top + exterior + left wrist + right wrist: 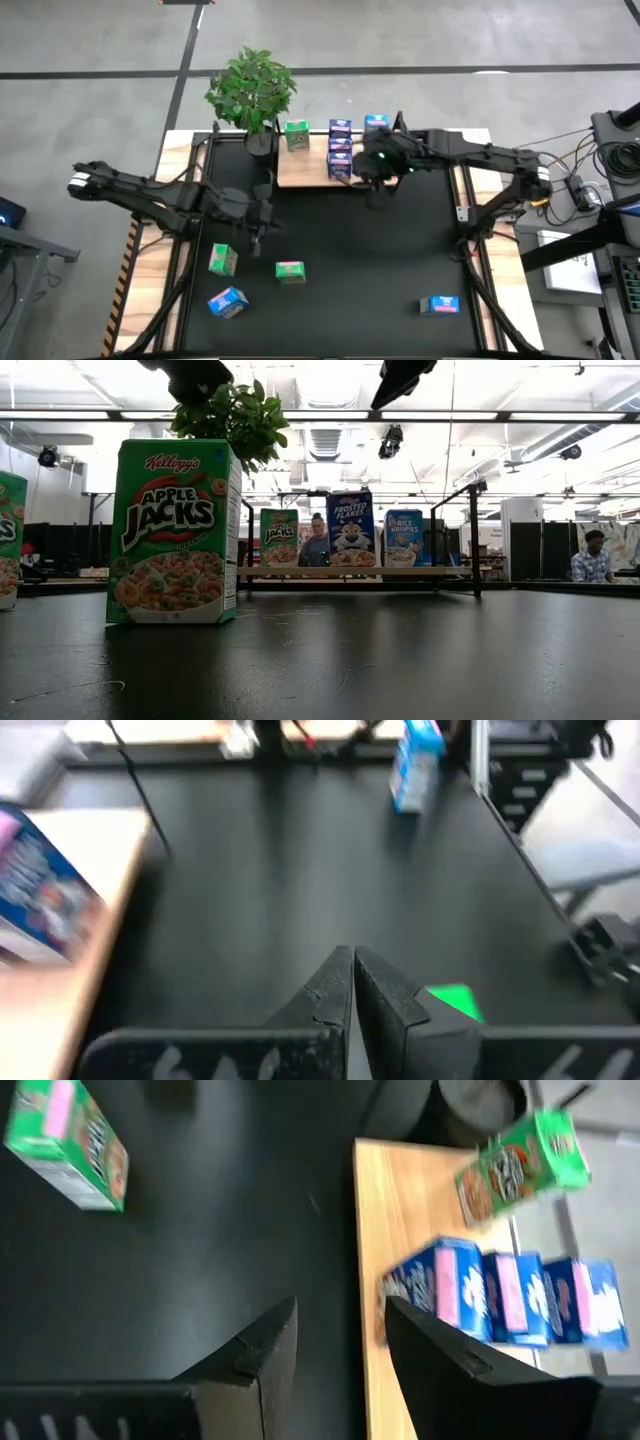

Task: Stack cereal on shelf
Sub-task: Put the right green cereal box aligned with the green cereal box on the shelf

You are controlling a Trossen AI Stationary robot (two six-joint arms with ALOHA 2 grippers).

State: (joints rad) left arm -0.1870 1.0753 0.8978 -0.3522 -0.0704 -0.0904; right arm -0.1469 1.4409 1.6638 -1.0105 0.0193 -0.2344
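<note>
The pale wood shelf [312, 172] lies at the far side of the black mat. On it stand a green cereal carton [297, 135] and several blue ones [340, 150]. Loose on the mat are two green cartons [222, 260] [290, 271] and two blue ones [228, 302] [439, 305]. My right gripper [340, 1340] hovers open over the shelf's near edge beside the blue row [500, 1295], with nothing between its fingers. My left gripper [352, 982] is shut and empty above the mat's left middle [258, 235], over a green carton [455, 1000].
A potted plant [252, 90] stands at the shelf's far left corner. Metal frame rails [465, 215] run along both sides of the mat. Cables and equipment [600, 170] sit off the table's right. In the low view, people [592, 556] are in the room behind.
</note>
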